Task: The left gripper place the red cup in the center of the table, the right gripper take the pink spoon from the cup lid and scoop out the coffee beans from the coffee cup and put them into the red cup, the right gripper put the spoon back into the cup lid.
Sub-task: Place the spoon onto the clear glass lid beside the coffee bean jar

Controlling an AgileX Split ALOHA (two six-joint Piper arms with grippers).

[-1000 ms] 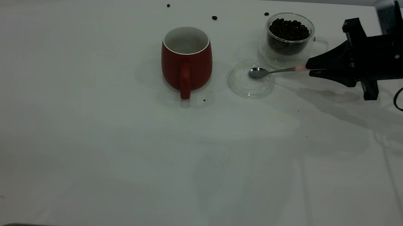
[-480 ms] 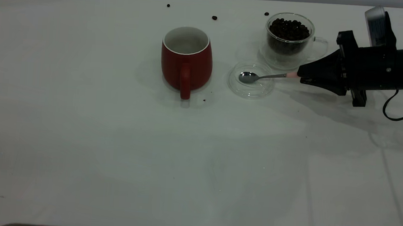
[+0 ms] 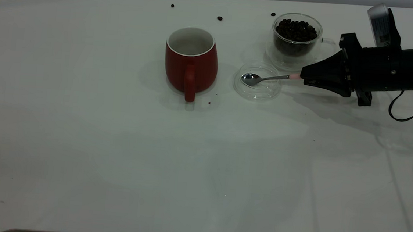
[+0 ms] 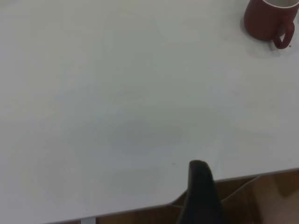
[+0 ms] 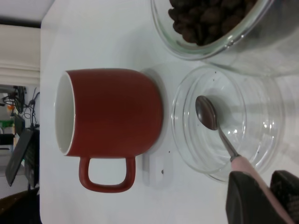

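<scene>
The red cup [image 3: 191, 61] stands upright near the middle of the white table [image 3: 116, 142], its handle towards the front edge; it looks empty inside. It also shows in both wrist views, red cup [image 5: 112, 119] and red cup [image 4: 268, 21]. Right of it lies the clear cup lid [image 3: 258, 93]. Behind the lid stands the glass coffee cup [image 3: 295, 45], full of coffee beans [image 3: 296, 29]. My right gripper [image 3: 303, 76] is shut on the pink spoon's handle [image 5: 243, 165]. The spoon's metal bowl [image 3: 250, 79] is over the lid's inside [image 5: 261, 121]; contact is unclear. My left gripper shows one dark finger [image 4: 201, 191] by the table's edge.
Three stray beans lie on the table's far side, such as one bean [image 3: 219, 18] behind the red cup. A dark speck [image 3: 209, 102] sits by the cup's base. The right arm's cable [image 3: 406, 106] hangs at the right. Bare tabletop spreads across the left and front.
My right gripper has moved left and slightly down with the spoon. The spoon's bowl has shifted from the lid's right part to its left part. The cups and lid have not moved.
</scene>
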